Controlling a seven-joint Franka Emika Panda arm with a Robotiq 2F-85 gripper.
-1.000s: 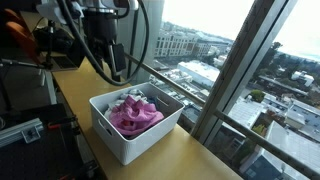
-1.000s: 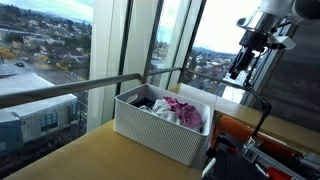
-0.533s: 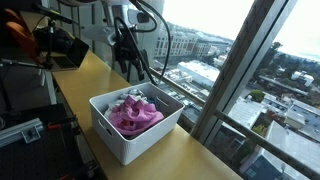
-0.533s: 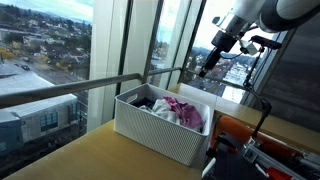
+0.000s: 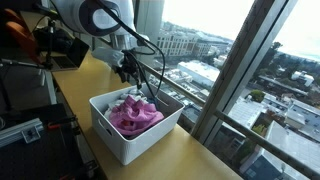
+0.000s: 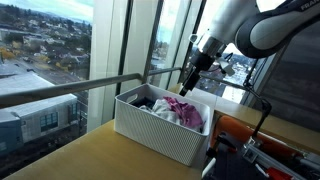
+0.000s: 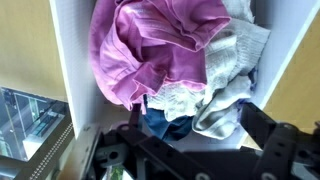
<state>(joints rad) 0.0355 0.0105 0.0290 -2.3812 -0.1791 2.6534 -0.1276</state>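
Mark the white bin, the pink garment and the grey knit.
white bin [image 5: 155, 138]: exterior view, on its outer side wall.
pink garment [image 7: 150, 45]: wrist view, middle of the bunched cloth.
grey knit [image 7: 238, 55]: wrist view, on its upper fold.

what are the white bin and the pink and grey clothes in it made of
White rectangular bin: probably matte moulded plastic, finely ribbed walls. Crumpled pink garment: soft, thin cloth, perhaps cotton jersey, loose folds. Pale grey piece: seemingly knitted, fuzzy ribbed texture.

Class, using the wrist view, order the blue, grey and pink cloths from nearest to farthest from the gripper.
1. Blue cloth, just ahead of the gripper.
2. Grey cloth, on the right.
3. Pink cloth, upper left, farthest.
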